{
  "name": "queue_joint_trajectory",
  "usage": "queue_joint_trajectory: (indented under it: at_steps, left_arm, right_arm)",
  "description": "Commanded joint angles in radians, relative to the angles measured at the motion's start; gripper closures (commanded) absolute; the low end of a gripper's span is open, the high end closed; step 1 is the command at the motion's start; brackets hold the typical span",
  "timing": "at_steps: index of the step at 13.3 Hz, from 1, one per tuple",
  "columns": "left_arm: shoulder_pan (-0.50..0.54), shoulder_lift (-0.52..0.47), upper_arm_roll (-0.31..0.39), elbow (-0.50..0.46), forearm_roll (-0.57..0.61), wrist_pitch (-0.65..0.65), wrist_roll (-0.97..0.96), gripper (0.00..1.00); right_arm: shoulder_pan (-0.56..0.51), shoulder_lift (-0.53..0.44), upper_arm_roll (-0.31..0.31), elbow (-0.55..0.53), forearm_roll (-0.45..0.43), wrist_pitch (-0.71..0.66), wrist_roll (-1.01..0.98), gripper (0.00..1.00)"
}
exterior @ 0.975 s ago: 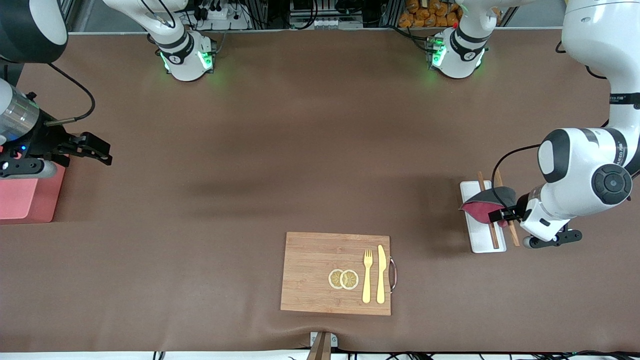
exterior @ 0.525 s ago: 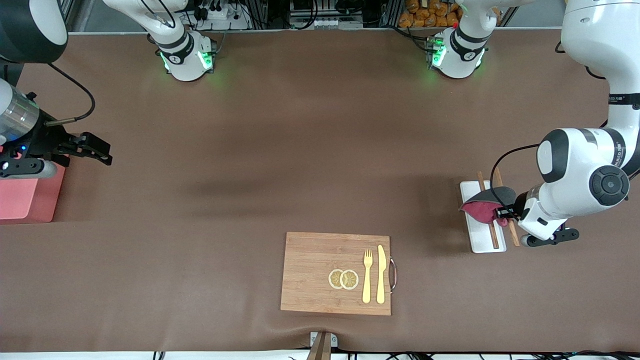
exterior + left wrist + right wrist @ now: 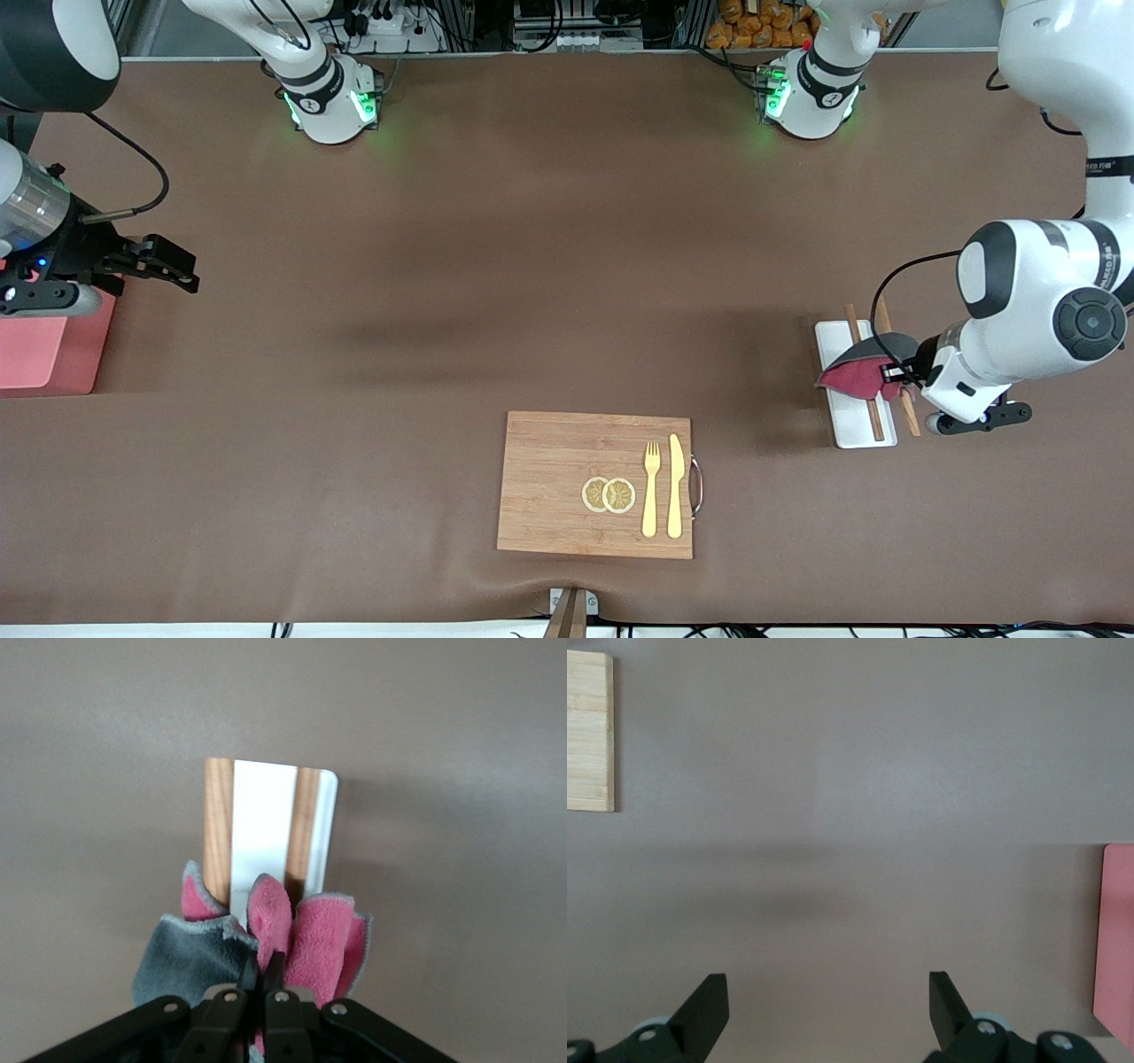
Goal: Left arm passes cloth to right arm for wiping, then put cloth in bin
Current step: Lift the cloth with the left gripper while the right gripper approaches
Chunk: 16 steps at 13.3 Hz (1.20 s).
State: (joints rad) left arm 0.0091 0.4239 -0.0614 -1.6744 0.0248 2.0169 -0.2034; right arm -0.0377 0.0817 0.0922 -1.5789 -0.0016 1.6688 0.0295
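The cloth (image 3: 849, 377), dark red on one face and grey on the other, hangs bunched above a white tray (image 3: 852, 429) toward the left arm's end of the table. My left gripper (image 3: 891, 372) is shut on a fold of it. In the left wrist view the black fingers (image 3: 276, 967) pinch the cloth (image 3: 314, 943) where the grey and pink faces meet. My right gripper (image 3: 182, 266) waits open beside the pink bin (image 3: 44, 354) at the right arm's end. In the right wrist view the right gripper (image 3: 828, 992) holds nothing, with bare table between its fingers.
Two wooden sticks (image 3: 217, 824) lie along the white tray (image 3: 266, 824). A wooden board (image 3: 549, 478) nearer the front camera carries a yellow fork (image 3: 651, 487), a knife (image 3: 675, 483) and lemon slices (image 3: 609, 494). The bin's edge (image 3: 1116, 939) shows in the right wrist view.
The left gripper's fingers have closed on the cloth, which has bunched up slightly. The right arm has not moved.
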Motion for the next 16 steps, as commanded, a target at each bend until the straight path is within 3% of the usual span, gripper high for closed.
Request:
queue_joint_trajectory:
  at_steps: [1, 4, 7, 10, 12, 14, 16]
  left_arm:
    - [-0.005, -0.071, -0.049, -0.004, 0.021, -0.050, -0.014, 1.00]
    - [-0.005, -0.096, -0.141, 0.011, 0.011, -0.052, -0.080, 1.00]
    - [-0.011, -0.089, -0.234, 0.039, 0.000, -0.050, -0.148, 1.00]
    - [-0.026, -0.074, -0.325, 0.087, -0.008, -0.046, -0.273, 1.00]
    - [-0.066, -0.050, -0.354, 0.108, -0.025, -0.035, -0.400, 1.00]
    - [-0.121, -0.027, -0.354, 0.133, -0.093, 0.002, -0.470, 1.00]
    - [-0.181, -0.013, -0.353, 0.137, -0.167, 0.075, -0.568, 1.00]
  right_arm:
    - [-0.008, 0.006, 0.009, 0.022, 0.018, -0.059, 0.050, 0.00]
    - [-0.005, 0.004, 0.011, 0.028, 0.083, -0.116, 0.195, 0.00]
    - [0.001, 0.000, 0.015, 0.030, 0.237, -0.201, 0.436, 0.00]
    - [0.108, 0.001, 0.017, 0.028, 0.267, -0.218, 0.749, 0.00]
    - [0.212, 0.007, 0.015, 0.028, 0.265, -0.213, 0.953, 0.00]
    - [0.265, 0.035, 0.015, 0.030, 0.282, -0.199, 1.004, 0.00]
    - [0.263, 0.047, 0.014, 0.037, 0.410, -0.193, 1.041, 0.00]
